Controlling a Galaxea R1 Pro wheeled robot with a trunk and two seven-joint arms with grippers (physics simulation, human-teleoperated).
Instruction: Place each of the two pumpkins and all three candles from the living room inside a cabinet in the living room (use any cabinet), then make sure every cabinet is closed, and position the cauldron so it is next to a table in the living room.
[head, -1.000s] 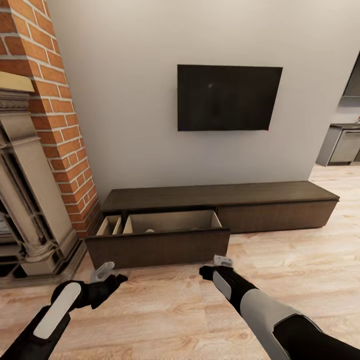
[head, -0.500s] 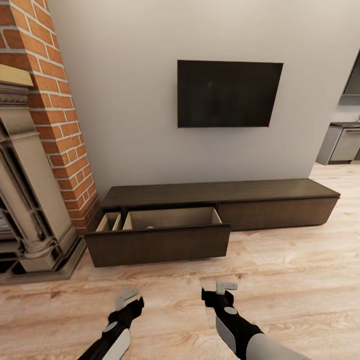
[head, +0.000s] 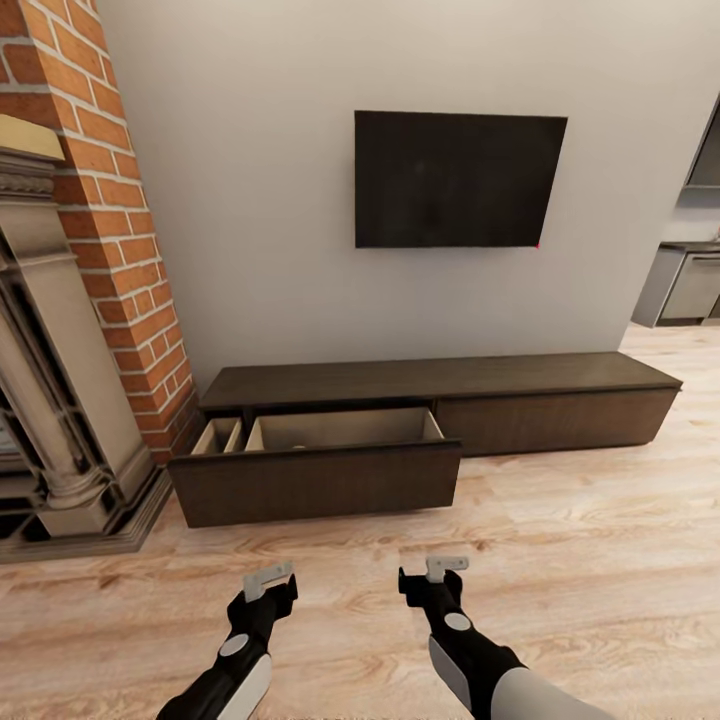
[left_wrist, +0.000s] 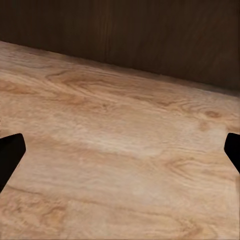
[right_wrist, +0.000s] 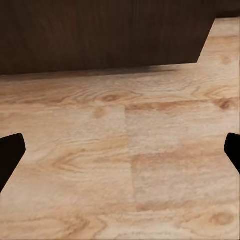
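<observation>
The cabinet (head: 440, 400) sits against the wall, its left drawer (head: 315, 480) open. Both grippers (head: 270, 578) (head: 445, 568) hang spread and empty. The stiff, handleless front probably wants a flat push.

1. The cabinet's (head: 440, 385) open drawer (head: 315, 480) hides most of its own inside behind its tall front panel; only the upper back wall and a divider near the left end show, so its contents cannot be told.
2. The fireplace surround (head: 50, 420) is cut off by the head view's left edge, and the brick column (head: 110, 200) by the top edge.
3. The grey kitchen unit (head: 685, 285) is cut by the right edge.
4. Both arms run off the bottom edge of the head view.
5. In each wrist view, only dark fingertips (left_wrist: 10, 155) (right_wrist: 10, 152) show at the picture's sides.
</observation>
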